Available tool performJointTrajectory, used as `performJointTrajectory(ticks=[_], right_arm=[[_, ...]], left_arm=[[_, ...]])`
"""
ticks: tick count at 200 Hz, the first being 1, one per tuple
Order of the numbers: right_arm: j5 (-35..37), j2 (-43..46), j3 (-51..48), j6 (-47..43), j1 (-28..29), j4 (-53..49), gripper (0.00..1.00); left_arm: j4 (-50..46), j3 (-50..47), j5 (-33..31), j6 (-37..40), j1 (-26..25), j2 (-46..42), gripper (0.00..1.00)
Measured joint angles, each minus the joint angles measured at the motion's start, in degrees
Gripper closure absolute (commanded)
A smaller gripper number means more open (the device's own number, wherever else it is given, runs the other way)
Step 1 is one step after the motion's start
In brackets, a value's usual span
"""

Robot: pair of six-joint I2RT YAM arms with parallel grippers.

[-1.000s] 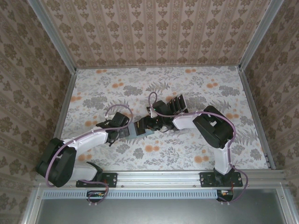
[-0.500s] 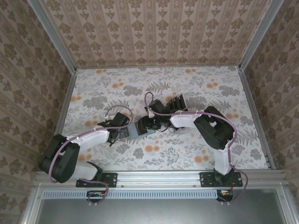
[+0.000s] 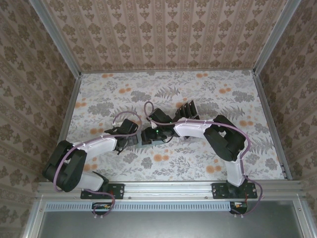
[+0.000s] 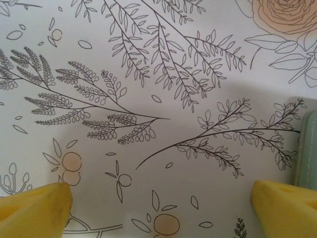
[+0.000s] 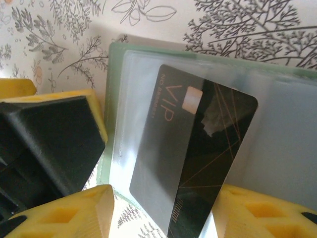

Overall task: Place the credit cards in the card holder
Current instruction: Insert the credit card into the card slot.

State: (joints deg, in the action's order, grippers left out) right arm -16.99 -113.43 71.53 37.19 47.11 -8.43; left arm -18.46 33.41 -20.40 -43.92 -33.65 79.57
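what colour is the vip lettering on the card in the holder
Coppery orange, on a glossy black card; clearest in the right wrist view.

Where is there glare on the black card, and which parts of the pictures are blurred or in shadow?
Right wrist: a white glare patch on the black card; the clear pocket of the card holder hazes the card's left part; yellow fingertips soft. Left wrist: print sharp, fingertips blurred, faint shadow beside the card holder. Top external: even light, no glare.
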Motion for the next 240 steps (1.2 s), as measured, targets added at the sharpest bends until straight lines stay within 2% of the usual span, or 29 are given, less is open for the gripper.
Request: performJointTrajectory(ticks=[83,147,240], right_arm=[[4.7,2.2,0.1,-2.8,-1.5,-4.8,0.43],[4.5,2.6,0.6,-2.5,-3.4,-5.0,0.55],[2.0,-1.7,2.3,-0.7,-3.4,-3.3,0.56]], left_arm=[[0.9,0.0,0.2,0.6,1.2,-0.7,0.03],[0.5,0.0,0.2,1.2,2.3,-1.2,0.03],[1.4,0.0,1.0,1.7,2.7,0.4,0.03]])
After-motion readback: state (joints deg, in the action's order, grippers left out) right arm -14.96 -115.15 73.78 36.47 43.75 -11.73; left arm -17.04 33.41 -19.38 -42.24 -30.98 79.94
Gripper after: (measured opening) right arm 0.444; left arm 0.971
